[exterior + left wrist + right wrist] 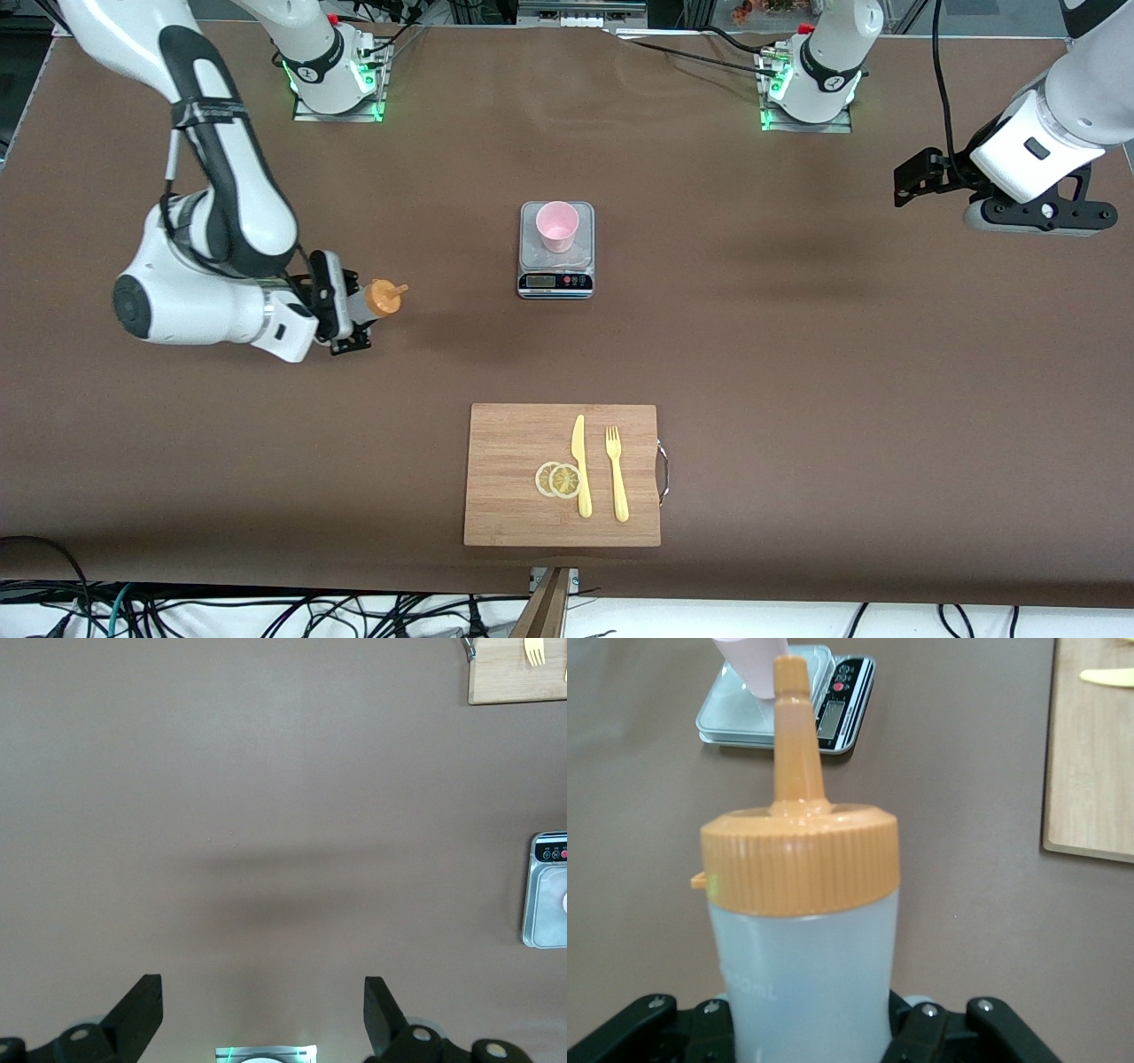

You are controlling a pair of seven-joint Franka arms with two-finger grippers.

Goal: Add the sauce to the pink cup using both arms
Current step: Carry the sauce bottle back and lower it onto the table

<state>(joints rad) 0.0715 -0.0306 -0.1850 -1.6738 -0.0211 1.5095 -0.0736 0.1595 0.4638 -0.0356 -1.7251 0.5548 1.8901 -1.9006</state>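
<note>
My right pincer (354, 321) is clamped on the sauce (379, 299) above the worktop (797, 354), well apart from the pink cup (557, 225) on the scale (555, 282), while my left pincer (264, 1014) waits open; a tilt away from the cup could spill sauce.

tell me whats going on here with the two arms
The right gripper is shut on the sauce bottle, holding it tipped sideways above the table toward the right arm's end, nozzle pointing toward the scale. The pink cup stands on that scale at mid-table, the bottle now on its way back from it. The left gripper hangs open and empty over bare table at the left arm's end, waiting. A cutting board with knife, fork and lemon slices lies nearer the camera.
</note>
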